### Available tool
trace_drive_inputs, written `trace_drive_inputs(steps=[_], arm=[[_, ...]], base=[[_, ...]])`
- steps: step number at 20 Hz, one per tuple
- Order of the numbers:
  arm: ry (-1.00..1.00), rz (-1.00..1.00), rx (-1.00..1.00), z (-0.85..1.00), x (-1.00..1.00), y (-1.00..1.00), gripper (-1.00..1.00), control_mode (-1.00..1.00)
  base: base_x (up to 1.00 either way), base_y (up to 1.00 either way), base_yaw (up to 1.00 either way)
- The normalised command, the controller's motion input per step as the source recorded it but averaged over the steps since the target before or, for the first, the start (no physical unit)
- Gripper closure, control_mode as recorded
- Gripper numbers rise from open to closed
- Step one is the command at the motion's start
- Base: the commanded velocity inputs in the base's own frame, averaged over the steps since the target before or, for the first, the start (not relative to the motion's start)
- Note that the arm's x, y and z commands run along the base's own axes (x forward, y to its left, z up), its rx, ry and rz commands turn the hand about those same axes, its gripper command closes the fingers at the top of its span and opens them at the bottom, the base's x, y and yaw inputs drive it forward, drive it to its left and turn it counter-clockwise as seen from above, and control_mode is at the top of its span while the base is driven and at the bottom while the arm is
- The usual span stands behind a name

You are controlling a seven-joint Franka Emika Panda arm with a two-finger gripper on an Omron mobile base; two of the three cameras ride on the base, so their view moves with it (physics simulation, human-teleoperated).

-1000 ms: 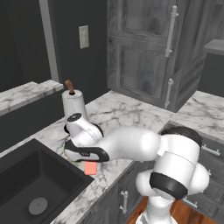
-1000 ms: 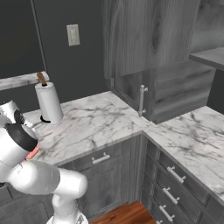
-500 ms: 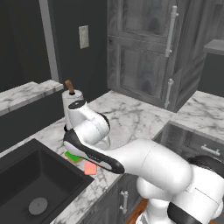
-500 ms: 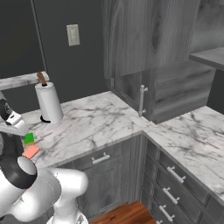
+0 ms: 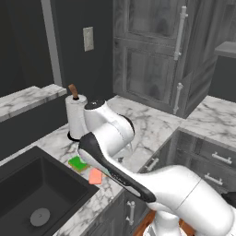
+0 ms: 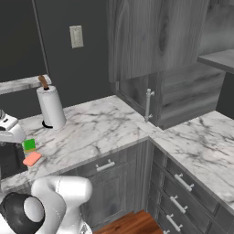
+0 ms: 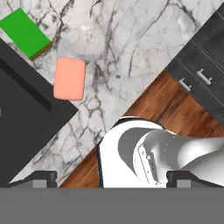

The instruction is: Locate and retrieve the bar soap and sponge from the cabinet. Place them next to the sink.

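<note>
Soap (image 7: 69, 78) and sponge (image 7: 24, 32) lie upper left beside the sink (image 7: 17, 113), apparently delivered; gripper (image 7: 112, 178) spread apart, empty.

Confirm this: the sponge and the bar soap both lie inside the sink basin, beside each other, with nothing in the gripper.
Not inside the basin. The sponge and the bar soap lie on the marble counter beside the sink, as the hand view shows. They are beside each other, and the gripper holds nothing.

The sink (image 5: 32, 193) runs off the left base view's bottom-left edge, while the arm hides the paper towel roll's (image 5: 76, 117) right side.
</note>
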Motion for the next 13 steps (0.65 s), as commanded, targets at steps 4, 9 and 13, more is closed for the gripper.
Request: trace_drive_inputs(steps=[4, 9, 13], arm=[[0.03, 0.07, 0.13, 0.3, -0.55, -0.38, -1.0, -1.0], [0.0, 0.2, 0.17, 0.07, -0.39, -0.43, -1.0, -1.0], [-0.02, 0.32, 0.12, 0.0, -0.56, -0.26, -1.0, -1.0]], base=[[0.0, 0.0, 0.0], [0.0, 0.0, 0.0], [0.0, 0.0, 0.0]])
